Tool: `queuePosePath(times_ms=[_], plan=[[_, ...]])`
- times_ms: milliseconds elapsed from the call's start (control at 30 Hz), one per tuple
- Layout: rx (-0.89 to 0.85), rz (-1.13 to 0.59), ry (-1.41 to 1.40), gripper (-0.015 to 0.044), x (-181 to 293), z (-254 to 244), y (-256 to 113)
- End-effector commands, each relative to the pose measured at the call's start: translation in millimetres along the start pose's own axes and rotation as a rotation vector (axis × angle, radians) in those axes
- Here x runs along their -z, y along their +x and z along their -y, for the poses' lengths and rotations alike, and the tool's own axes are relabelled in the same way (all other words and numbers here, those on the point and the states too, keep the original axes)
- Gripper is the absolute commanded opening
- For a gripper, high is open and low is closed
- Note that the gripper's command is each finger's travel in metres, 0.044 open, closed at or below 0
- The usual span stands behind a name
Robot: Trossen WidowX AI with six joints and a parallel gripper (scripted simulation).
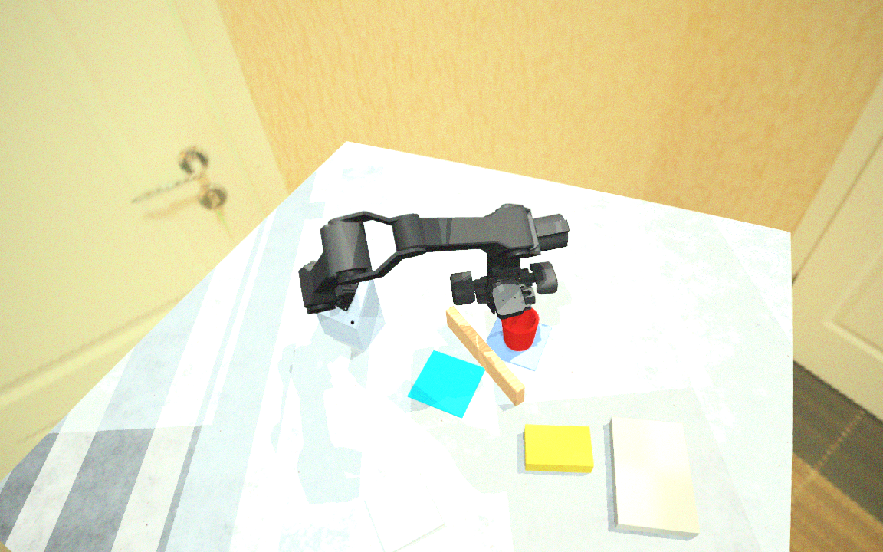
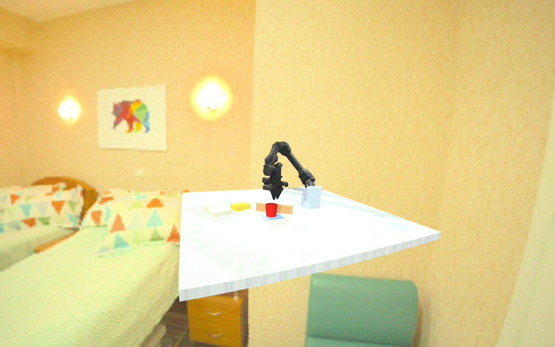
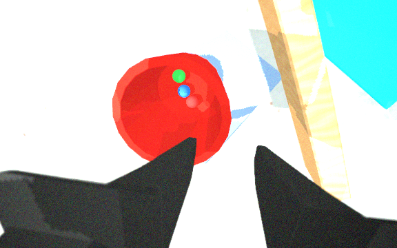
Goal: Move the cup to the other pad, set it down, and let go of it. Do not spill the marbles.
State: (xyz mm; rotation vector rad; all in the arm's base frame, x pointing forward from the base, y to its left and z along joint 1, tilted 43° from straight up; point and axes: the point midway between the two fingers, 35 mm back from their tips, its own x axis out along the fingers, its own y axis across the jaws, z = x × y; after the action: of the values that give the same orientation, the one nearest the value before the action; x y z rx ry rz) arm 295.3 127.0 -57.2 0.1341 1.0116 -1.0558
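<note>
A red cup (image 1: 520,334) (image 2: 270,210) (image 3: 143,120) stands upright on the pale blue pad (image 1: 539,354) (image 2: 276,218) (image 3: 270,74). Inside the cup, the wrist view shows a green marble (image 3: 178,76), a blue marble (image 3: 184,91) and a pinkish-red marble (image 3: 191,102). The other pad, bright cyan (image 1: 446,386) (image 3: 371,45), lies beside the wooden bar with nothing on it. My gripper (image 2: 274,198) (image 3: 225,142) points down above the cup, partly open and empty. In the wrist view one fingertip overlaps the cup's near rim and the other is beside it. The top view hides the fingertips.
A wooden bar (image 1: 486,356) (image 2: 286,208) (image 3: 323,127) stands between the two pads. A yellow block (image 1: 558,446) (image 2: 240,206) and a cream slab (image 1: 654,477) (image 2: 218,210) lie farther off. A pale block (image 1: 361,326) (image 2: 312,198) is at the arm's base.
</note>
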Motion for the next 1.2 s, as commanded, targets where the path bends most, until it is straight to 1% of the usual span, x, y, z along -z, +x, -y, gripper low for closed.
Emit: queuePosePath(times_ms=[0,1167], plan=[[-0.001,0.008,0.015,0.0148,-2,-1,-1],[0.000,0.010,0.016,0.0148,-3,-2,53]])
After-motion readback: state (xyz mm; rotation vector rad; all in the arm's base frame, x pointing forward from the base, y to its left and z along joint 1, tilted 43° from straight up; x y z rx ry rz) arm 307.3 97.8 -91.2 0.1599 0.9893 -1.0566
